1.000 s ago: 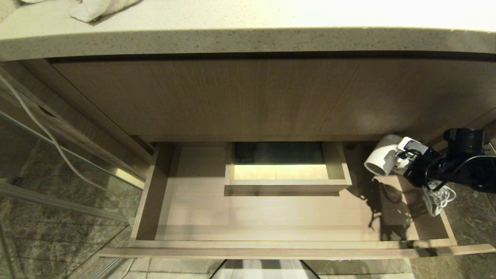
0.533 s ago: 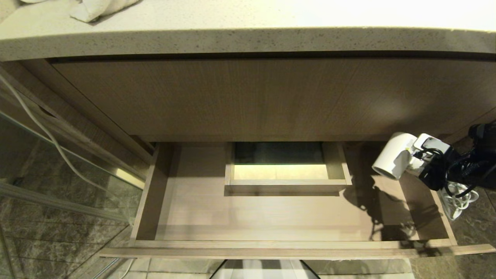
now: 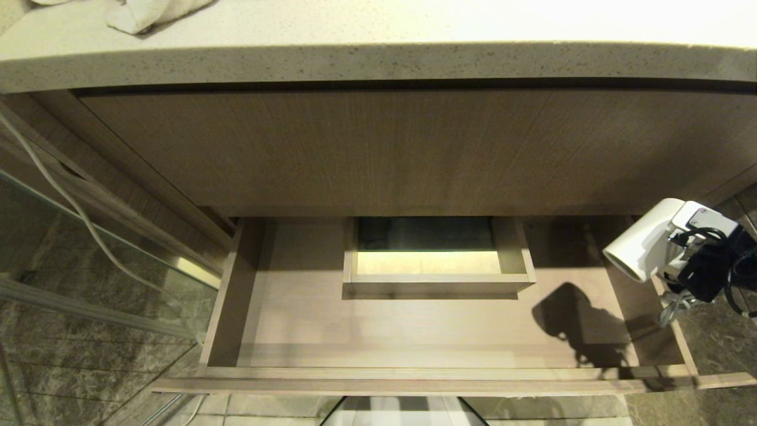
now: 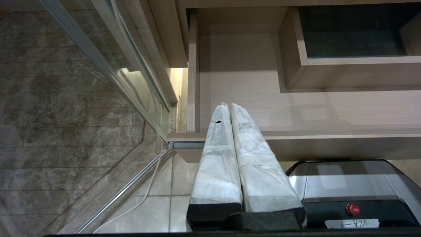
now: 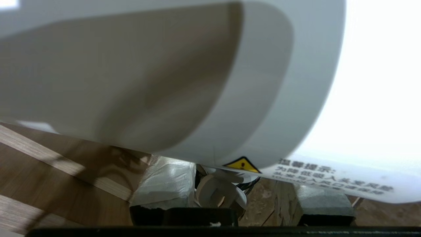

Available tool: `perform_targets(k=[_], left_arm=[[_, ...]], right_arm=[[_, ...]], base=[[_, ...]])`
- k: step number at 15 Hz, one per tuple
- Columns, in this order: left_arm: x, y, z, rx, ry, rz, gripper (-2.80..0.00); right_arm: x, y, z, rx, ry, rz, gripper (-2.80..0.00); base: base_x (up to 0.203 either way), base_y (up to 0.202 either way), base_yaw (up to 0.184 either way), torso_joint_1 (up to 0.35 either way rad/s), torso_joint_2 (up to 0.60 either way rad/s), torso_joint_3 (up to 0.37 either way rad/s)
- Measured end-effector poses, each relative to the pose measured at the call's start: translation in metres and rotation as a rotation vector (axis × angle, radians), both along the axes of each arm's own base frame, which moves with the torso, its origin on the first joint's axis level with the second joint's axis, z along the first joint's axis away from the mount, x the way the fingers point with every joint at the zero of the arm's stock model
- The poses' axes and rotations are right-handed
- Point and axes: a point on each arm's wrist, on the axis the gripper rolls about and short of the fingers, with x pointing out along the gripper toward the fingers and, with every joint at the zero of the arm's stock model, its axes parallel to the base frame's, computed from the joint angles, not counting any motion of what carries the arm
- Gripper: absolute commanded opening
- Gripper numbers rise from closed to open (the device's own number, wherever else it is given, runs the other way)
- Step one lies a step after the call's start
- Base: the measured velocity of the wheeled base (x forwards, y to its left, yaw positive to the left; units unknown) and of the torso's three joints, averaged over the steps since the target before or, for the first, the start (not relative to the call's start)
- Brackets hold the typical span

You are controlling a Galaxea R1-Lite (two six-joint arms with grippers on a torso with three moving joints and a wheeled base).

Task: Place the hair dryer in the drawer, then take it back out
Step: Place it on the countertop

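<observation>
1. since the task ends with the hair dryer (image 3: 641,239) out of the drawer (image 3: 414,378), i read the head view this way: my right claw (image 3: 680,260) carries the dryer in the air over the drawer's right side wall, barrel pointing left and slightly toward me, its shadow falling on the drawer floor below. the drawer stands pulled fully open so i have a clear way in and out; i see nothing lying inside it except the boxed cut-out (image 3: 437,278) at the back. the cord (image 3: 671,305) dangles beneath the claw, bunched, just outside the right wall. a towel (image 3: 148,12) sits on the counter (image 3: 378,62) above, well apart.

2. from the left wrist view, my left claw (image 4: 227,107) is parked in front of the drawer's near left corner, its wrapped fingers pressed together and empty, kept out of the way because one arm does this job.

3. from the right wrist view, the dryer's white barrel (image 5: 197,82) fills most of the frame, lying right across the claw, with the yellow warning label (image 5: 242,164) on its underside. the right claw is clenched on the dryer: the handle sits between the two wrapped fingers (image 5: 164,184), which stand partly apart around it.
</observation>
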Motion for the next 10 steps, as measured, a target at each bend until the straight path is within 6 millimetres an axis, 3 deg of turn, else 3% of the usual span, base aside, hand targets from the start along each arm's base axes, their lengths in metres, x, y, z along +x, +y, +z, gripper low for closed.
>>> perform_targets(k=[10], left_arm=[[0.000, 0.000, 0.000, 0.000, 0.000, 0.000, -2.80]], right_arm=[[-0.018, 0.007, 0.009, -0.002, -0.006, 0.002, -2.80]], base=[[0.000, 0.000, 0.000, 0.000, 0.00, 0.000]])
